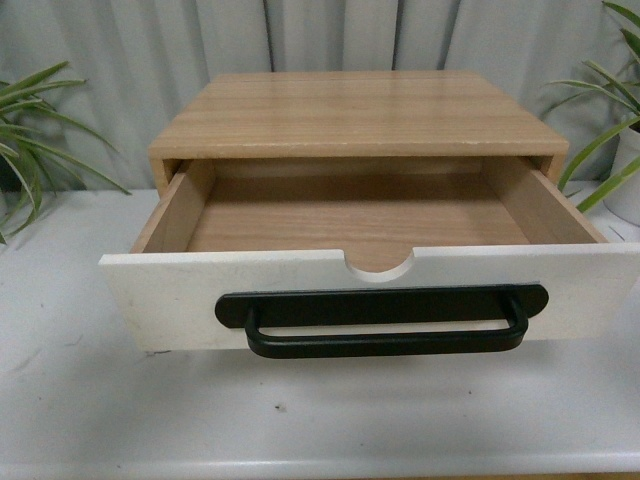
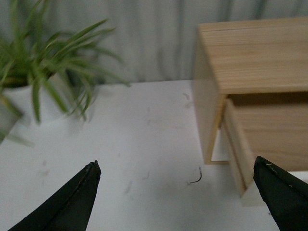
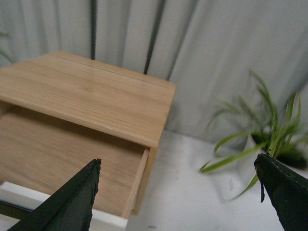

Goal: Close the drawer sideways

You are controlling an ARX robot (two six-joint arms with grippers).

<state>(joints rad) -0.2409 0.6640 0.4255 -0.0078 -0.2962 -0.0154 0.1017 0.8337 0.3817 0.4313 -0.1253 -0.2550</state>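
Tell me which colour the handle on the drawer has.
The handle is black, on the white drawer front. The front view shows it best.

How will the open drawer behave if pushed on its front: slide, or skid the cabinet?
Probably rigid: the drawer is board-built, so a push should carry through. Off-centre pushes may rack it, since it is wide and shallow. The wooden cabinet looks unfixed on the smooth table, so it might skid.

Pulled-out drawer (image 1: pixel 170 290) juts from wooden cabinet (image 1: pixel 350 115) toward near bench (image 1: pixel 300 420) edge. Bare bench strip in front and along both flanks. Potted plant (image 1: pixel 30 140) well off left flank; second plant (image 1: pixel 610 130) near right flank. Curtain (image 1: pixel 300 40) behind.
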